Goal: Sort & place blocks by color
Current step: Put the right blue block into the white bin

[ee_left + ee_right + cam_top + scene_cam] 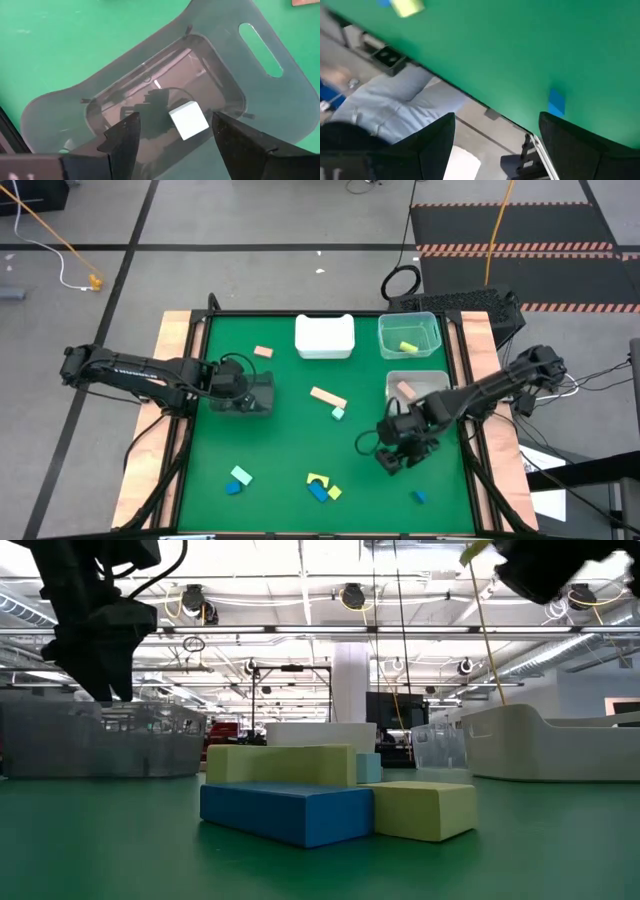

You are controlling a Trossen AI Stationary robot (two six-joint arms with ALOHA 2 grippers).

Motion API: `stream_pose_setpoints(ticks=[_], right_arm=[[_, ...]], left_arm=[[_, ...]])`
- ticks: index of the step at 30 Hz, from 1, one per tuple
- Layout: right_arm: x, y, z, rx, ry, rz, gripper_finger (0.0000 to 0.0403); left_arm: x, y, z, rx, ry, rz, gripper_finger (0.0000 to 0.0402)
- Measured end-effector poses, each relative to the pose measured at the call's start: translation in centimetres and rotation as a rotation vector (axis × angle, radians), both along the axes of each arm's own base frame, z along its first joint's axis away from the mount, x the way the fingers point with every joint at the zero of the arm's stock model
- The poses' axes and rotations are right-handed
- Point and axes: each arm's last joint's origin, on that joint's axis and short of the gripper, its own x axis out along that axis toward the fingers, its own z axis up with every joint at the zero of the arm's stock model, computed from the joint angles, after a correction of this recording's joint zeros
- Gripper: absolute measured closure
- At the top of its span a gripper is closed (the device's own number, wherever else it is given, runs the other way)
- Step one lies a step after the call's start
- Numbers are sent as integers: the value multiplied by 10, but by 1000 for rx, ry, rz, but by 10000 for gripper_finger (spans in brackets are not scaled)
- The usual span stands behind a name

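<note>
My left gripper (250, 393) is open above a dark bin (250, 65) at the table's left. A pale mint cube (189, 120) lies on the bin's floor, below and between the fingers (122, 137). My right gripper (400, 448) is open and empty above the green table at the right, with a blue block (556, 102) (420, 496) near it. Loose on the table are a tan-pink block (263, 351), a tan bar (328, 397), a mint cube (338, 413), a mint block (241, 475) beside a blue one (233, 488), and a yellow arch (318, 479) with a blue bar (290, 810) and a yellow block (420, 810).
A white bin (324, 336) stands at the far middle. A clear bin (430, 320) holding a yellow block (408, 346) is at the far right. A pale grey bin (440, 377) holding a tan-pink block (405, 389) is nearer, beside my right arm. The tan bar and the loose mint cube lie near the middle of the green table.
</note>
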Motion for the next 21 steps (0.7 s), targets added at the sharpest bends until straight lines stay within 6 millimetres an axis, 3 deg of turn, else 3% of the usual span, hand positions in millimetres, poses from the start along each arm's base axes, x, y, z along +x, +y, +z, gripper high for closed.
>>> stream_pose_setpoints(ticks=[6,21], right_arm=[[-21,17,-26,-24,105,41,126],[-52,42,-74,-93,37,96,126]], left_arm=[[4,3,1,-2,-52,52,156],[21,4,9,-15,-250,83,156]])
